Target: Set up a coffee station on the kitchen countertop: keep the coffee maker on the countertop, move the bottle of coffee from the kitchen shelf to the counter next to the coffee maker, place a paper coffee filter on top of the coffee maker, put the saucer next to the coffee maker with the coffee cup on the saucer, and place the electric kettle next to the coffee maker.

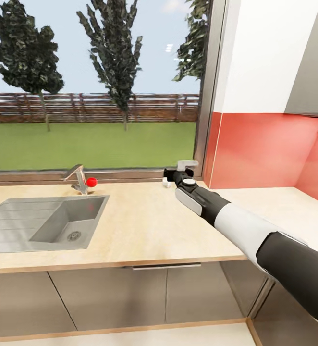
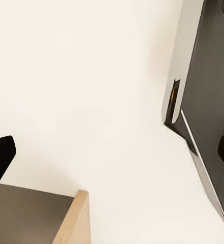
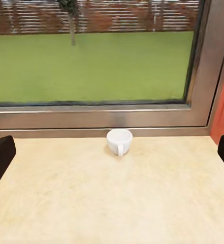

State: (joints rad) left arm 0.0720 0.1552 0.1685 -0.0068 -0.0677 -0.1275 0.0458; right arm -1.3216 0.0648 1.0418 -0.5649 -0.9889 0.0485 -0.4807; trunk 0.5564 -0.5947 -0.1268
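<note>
One coffee cup on kitchen countertop at window sill, dead ahead at 12 o'clock from my right gripper, fingers spread wide. I'd creep forward level, straddle rim, avoid handle facing me.

Right arm: rounded, tubular segments in alternating finishes. Nearest segment is matte black; the next is a glossy white sleeve; beyond it a dark grey to black forearm section carries a light grey elongated panel along its lower left side. Wrist housing is black with a small round white cap on top. Right gripper: black body with black fingers. In both wrist views, fingertips appear as plain black blunt pads with rounded corners. No cables or markings discernible.
</note>
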